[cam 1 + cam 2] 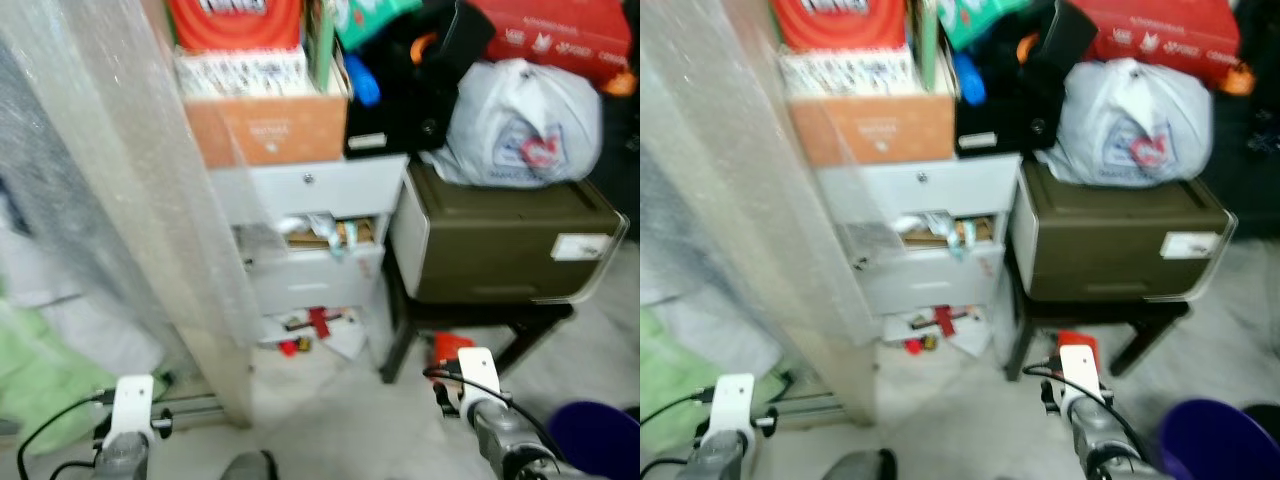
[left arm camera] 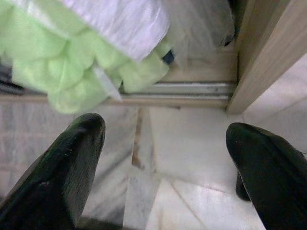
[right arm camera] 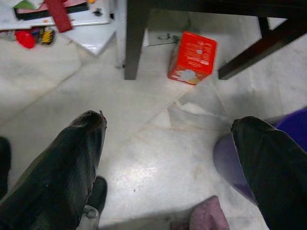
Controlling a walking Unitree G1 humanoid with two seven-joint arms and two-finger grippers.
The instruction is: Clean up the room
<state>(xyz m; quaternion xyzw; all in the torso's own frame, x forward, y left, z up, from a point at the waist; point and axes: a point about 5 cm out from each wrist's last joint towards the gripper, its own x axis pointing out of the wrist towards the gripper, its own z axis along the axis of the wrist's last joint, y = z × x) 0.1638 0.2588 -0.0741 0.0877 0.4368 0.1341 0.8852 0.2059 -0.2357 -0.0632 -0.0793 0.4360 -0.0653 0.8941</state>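
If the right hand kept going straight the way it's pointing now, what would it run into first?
Probably bare floor: the right hand, open and empty, points down at it. The red box by the dark stand's leg lies farther along that line, though depth is hard to judge.

Grey drawer unit beside olive storage box.

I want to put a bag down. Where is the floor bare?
Bare tiles lie between the grey drawer unit and the right tool, short of the red box. Crowded: litter under the drawers, purple bin on the right, green cloth on the left.
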